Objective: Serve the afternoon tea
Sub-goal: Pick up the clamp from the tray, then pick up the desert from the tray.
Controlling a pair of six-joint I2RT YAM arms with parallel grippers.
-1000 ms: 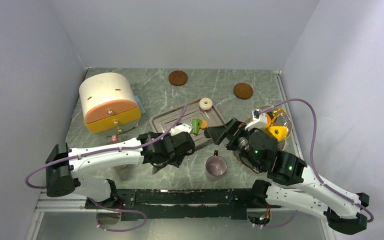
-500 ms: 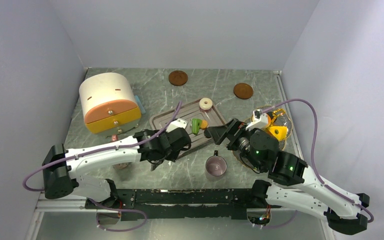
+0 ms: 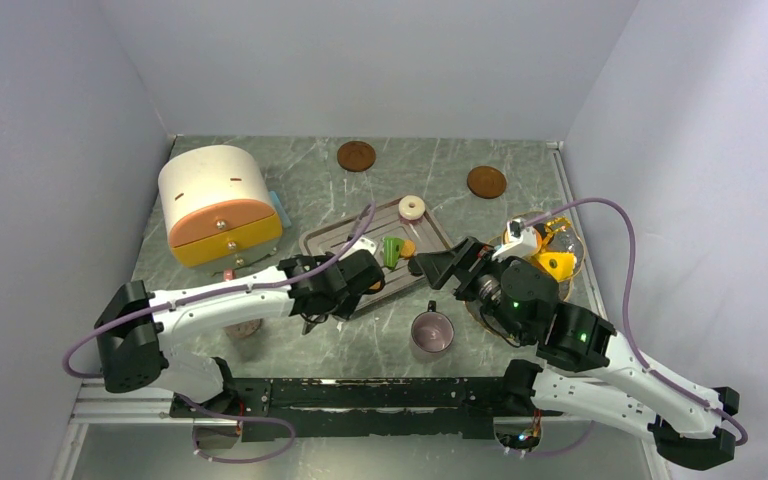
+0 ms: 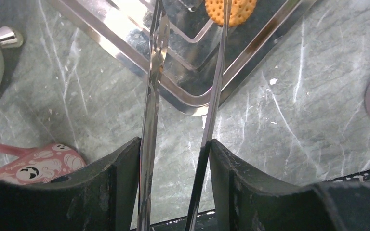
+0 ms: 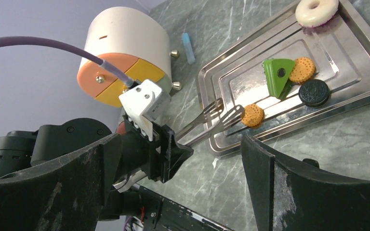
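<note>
Tongs (image 5: pixel 215 107) clamped in left jaws reach onto the tray (image 5: pixel 351 57) to an orange biscuit (image 5: pixel 253 115); right jaws gape wide.

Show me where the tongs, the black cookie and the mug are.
tongs (image 5: pixel 231 116): right wrist view, lower slotted tip.
black cookie (image 5: pixel 314 93): right wrist view, top face.
mug (image 3: pixel 432 333): top external view, inside bottom.

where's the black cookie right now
In the right wrist view the black cookie lies on the tray, at the right, just below an orange biscuit and beside the green wedge.
</note>
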